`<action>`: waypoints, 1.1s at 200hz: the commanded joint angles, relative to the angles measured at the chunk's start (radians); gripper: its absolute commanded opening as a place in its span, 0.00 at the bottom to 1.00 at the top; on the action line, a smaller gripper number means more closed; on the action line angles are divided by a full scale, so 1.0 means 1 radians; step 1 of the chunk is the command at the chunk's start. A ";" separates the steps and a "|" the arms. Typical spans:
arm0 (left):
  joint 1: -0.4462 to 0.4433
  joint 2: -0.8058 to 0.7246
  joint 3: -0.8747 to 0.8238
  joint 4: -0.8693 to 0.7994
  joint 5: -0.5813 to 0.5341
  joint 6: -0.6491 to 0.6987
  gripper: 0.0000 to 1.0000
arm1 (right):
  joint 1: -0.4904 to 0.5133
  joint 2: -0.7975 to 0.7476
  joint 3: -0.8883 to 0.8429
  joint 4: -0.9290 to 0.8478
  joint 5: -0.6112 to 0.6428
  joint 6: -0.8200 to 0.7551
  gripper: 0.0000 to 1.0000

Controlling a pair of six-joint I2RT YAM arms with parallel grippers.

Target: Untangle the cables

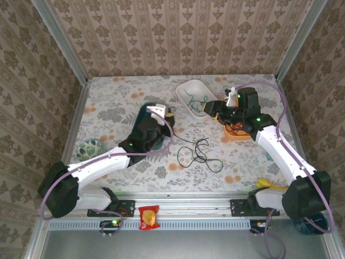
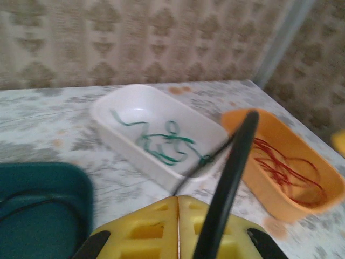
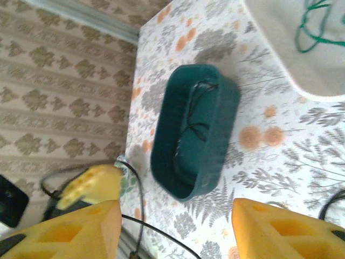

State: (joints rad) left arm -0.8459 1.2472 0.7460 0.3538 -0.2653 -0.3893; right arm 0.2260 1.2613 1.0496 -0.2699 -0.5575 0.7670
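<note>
— What closes the space in?
— Papered walls (image 1: 183, 32), beige with a brown damask pattern, at nine, twelve and three o'clock. Grey metal posts (image 1: 60, 40) rise at the far corners.
— And below?
— A tabletop (image 1: 135, 162) in a pale floral print, orange and grey-green. A metal rail (image 1: 188, 222) runs along six o'clock. The light is soft and even.

Left tray (image 3: 161, 154), middle tray (image 1: 188, 86), right tray (image 2: 259, 189), cable (image 2: 161, 143) in each; loose cable (image 1: 200, 152) before them on table (image 1: 108, 108)
</note>
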 commanded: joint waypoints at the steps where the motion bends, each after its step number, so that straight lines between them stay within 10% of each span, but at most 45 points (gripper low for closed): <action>1: 0.060 -0.064 -0.010 -0.116 -0.080 -0.062 0.00 | -0.009 -0.027 -0.022 -0.028 0.093 0.003 0.59; 93: 0.328 -0.019 -0.015 -0.225 -0.137 0.126 0.00 | -0.011 -0.068 -0.095 -0.002 0.072 -0.002 0.58; 183: 0.303 0.368 0.251 -0.411 -0.137 0.211 0.00 | -0.011 -0.088 -0.096 -0.050 0.089 -0.030 0.58; 195: 0.276 0.381 0.288 -0.445 -0.129 0.243 0.13 | -0.010 -0.088 -0.099 -0.049 0.092 -0.031 0.58; 220: 0.259 0.380 0.387 -0.602 -0.128 0.212 0.75 | -0.010 -0.083 -0.101 -0.049 0.096 -0.032 0.58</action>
State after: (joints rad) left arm -0.5690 1.6390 1.0420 -0.0742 -0.3977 -0.1810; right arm 0.2184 1.1946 0.9607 -0.2958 -0.4858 0.7555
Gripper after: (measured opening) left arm 0.449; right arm 0.579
